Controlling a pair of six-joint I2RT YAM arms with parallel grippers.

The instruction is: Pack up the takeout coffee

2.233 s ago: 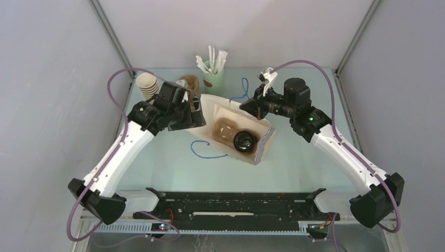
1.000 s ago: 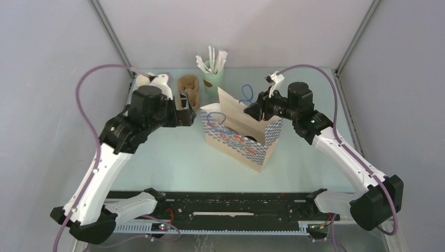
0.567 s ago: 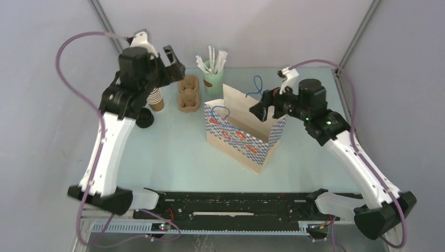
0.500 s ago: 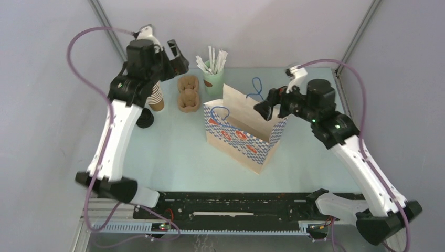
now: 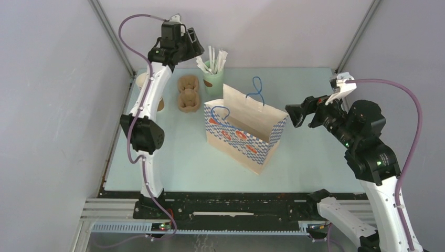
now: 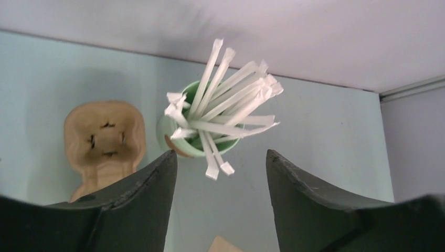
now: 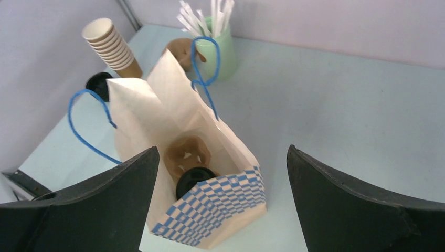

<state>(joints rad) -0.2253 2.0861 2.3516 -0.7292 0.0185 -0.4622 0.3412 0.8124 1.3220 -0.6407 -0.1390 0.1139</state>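
Now, in the middle of the worktop (image 5: 315, 157), a paper bag (image 5: 244, 131), standing up with its mouth open. Plain brown on the lower part, blue and white checks on the upper part of the wide front side and the end. Two blue string handles (image 5: 256, 89) sticking up from the top.

Down inside the bag, at the bottom, one takeout coffee (image 7: 193, 179), round black lid facing up. Tucked into a brown cup tray (image 7: 184, 153) that lies on the bag's floor, with a bare tray hole just beside it. Seen only from the right wrist view; hidden by the bag's sides from above.

Behind the bag, near the far edge of the worktop, a green cup (image 5: 213, 80) stuffed with white wrapped straws (image 5: 212, 59). Behind the bag and a bit to its left, a spare tray (image 5: 188, 93), lying flat. Farther to the left of the bag, a stack of brown cups (image 7: 113, 44) with no lids, and a loose black lid (image 7: 98, 83) just beside the stack.

High up, behind the bag and to its left, the left end effector (image 5: 186, 39), looking down on the green cup. Fingers apart, nothing between them, touching nothing.

Up in the air to the right of the bag, the right end effector (image 5: 300, 110), pointing toward the bag. Fingers spread wide, nothing between them, well apart from the bag.
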